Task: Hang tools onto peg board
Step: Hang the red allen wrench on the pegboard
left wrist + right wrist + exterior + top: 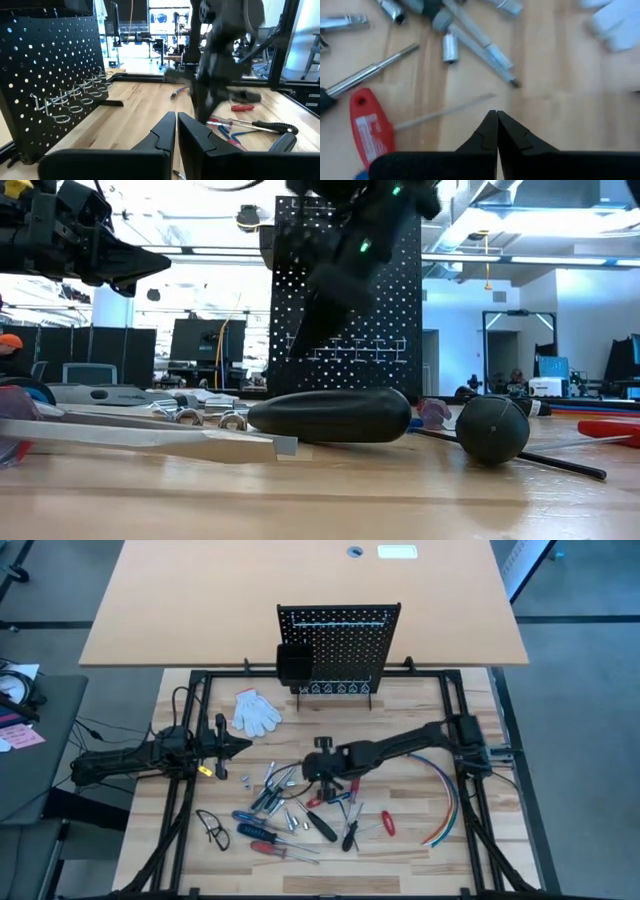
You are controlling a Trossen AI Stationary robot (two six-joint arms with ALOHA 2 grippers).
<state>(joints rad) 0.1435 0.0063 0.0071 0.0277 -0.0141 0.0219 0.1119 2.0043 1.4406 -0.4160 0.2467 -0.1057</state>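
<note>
The black peg board (340,645) stands upright on its feet at the table's far edge, with a black bin on its left side; it also shows in the left wrist view (50,75). The tools (290,805) lie loose on the wooden table, among them a red-handled one (367,130) and silver bits (451,47). My right gripper (496,116) is shut and slants down above the tools (315,775), holding nothing. My left gripper (176,117) is shut, level, at the table's left (245,745).
A white glove (257,712) lies in front of the peg board's left side. Coloured cables (445,795) curve along the right. Black glasses (212,828) lie near the front left. Bare wood shows between the tools and the board.
</note>
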